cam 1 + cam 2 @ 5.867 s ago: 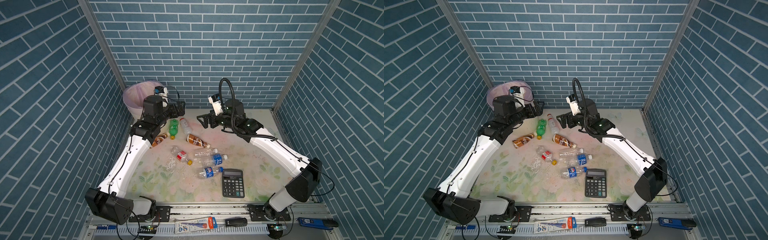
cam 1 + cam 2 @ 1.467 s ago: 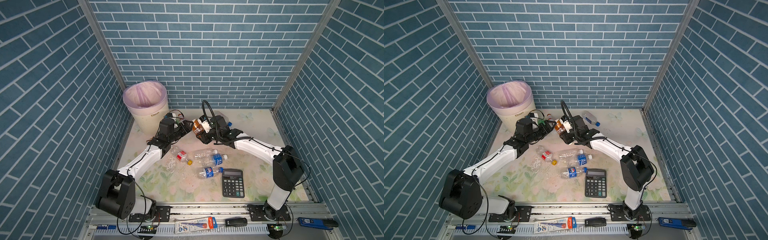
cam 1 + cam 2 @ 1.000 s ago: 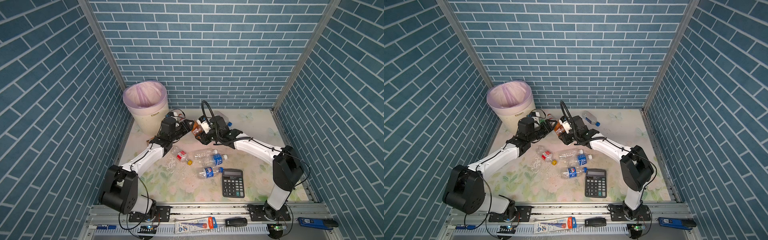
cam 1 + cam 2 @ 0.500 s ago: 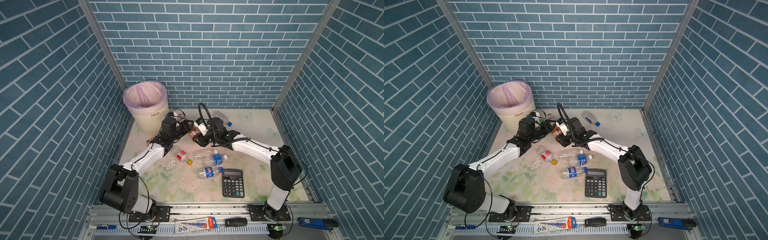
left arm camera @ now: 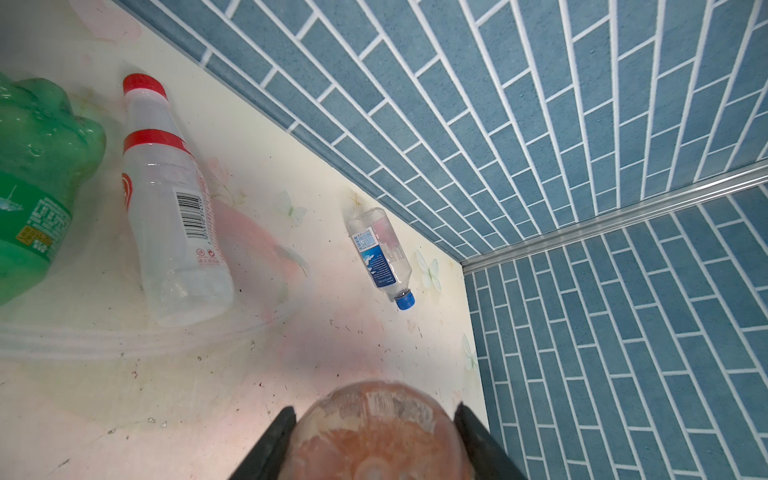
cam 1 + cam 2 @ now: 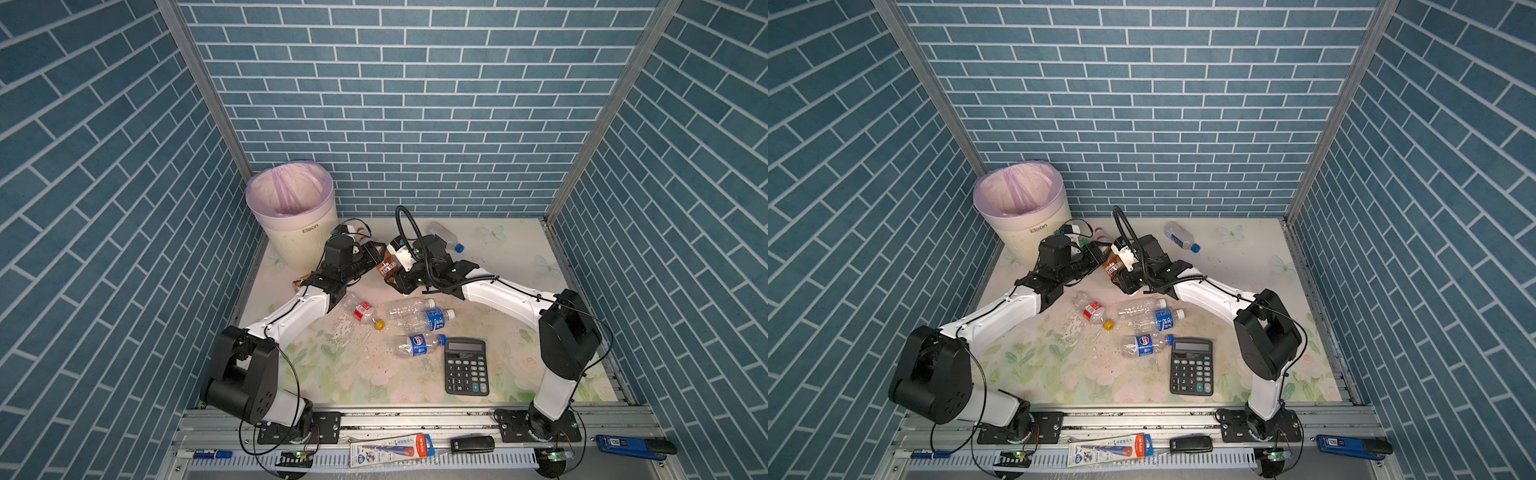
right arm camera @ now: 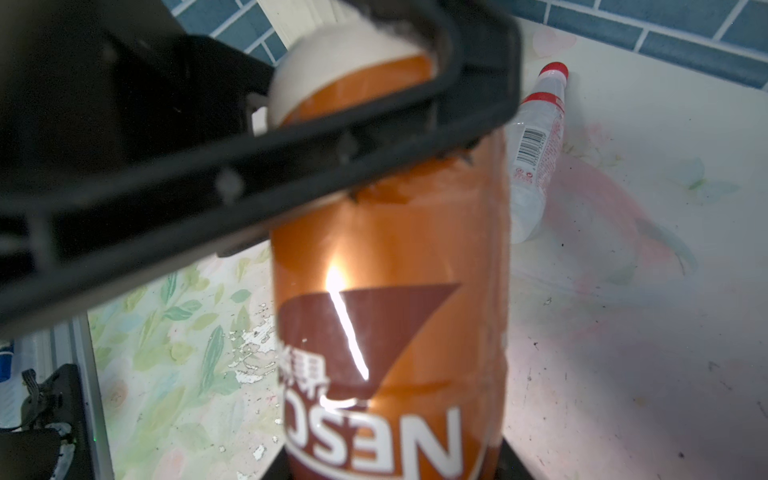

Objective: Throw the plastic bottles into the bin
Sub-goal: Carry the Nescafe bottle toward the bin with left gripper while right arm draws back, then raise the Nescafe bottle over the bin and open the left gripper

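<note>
A brown coffee-labelled bottle [image 6: 385, 266] [image 6: 1112, 264] hangs above the mat between my two arms. My left gripper [image 6: 376, 257] [image 5: 374, 409] is shut on its upper end; the bottle's rounded end [image 5: 374, 436] fills the space between the jaws. My right gripper [image 6: 395, 273] [image 7: 392, 453] has its jaws tight against the labelled body [image 7: 386, 291], with no gap showing. One left finger [image 7: 332, 166] crosses the bottle near its rounded base. The bin [image 6: 299, 245] [image 6: 1025, 237], lined with a pale pink bag, stands behind the left arm. Several more bottles lie on the mat.
On the mat lie a red-labelled bottle [image 6: 363, 311], clear blue-labelled ones [image 6: 432, 320] [image 6: 417, 345], a blue-capped one [image 6: 444, 239] [image 5: 380, 253] by the back wall, a white red-capped one [image 5: 166, 199] and a green one [image 5: 37, 187]. A black calculator [image 6: 465, 365] sits front right.
My left gripper has closed round the brown bottle that the right gripper carried over to it. Both arms have drawn together in front of the bin.
</note>
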Motion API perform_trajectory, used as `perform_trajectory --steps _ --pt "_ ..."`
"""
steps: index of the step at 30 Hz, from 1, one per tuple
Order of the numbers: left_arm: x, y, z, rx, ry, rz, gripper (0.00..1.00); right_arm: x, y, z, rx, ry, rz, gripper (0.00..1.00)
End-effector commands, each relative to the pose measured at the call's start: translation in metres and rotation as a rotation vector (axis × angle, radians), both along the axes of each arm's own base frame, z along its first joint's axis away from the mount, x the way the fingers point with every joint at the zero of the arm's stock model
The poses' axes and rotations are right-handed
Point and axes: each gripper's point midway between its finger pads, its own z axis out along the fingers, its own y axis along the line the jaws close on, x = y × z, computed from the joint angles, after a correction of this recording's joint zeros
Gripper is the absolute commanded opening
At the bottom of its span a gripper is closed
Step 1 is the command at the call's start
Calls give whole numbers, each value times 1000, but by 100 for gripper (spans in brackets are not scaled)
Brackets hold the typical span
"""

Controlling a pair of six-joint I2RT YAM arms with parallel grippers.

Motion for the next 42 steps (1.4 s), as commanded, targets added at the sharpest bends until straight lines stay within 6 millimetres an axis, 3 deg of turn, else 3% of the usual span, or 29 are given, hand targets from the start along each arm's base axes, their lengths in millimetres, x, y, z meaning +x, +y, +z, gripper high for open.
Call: perform_trajectory --steps 1,8,10,13,16,20,27,32,37,42 --pt "-3 2 10 46 -33 -6 52 8 9 24 39 -50 -2 57" --pt "-3 12 28 129 -63 0 53 7 2 39 44 -86 -15 72" --pt "-3 16 35 144 -78 8 52 6 -1 43 44 -98 -21 79" --pt "-2 22 47 155 -93 19 52 6 -4 51 51 -116 -29 99" --pt "-2 32 62 167 -113 37 52 6 -7 66 69 -141 -40 99" --pt "-1 51 89 204 -151 85 52 7 -13 101 113 -205 -67 99" --pt "1 91 149 313 -274 237 52 6 -25 175 272 -387 -107 99" --pt "2 123 203 376 -399 364 50 2 -24 223 396 -511 -90 99" --pt "-10 153 265 432 -579 509 51 2 -12 256 452 -585 -35 99" --pt "-30 173 333 504 -808 634 51 9 -1 266 440 -610 -12 99"
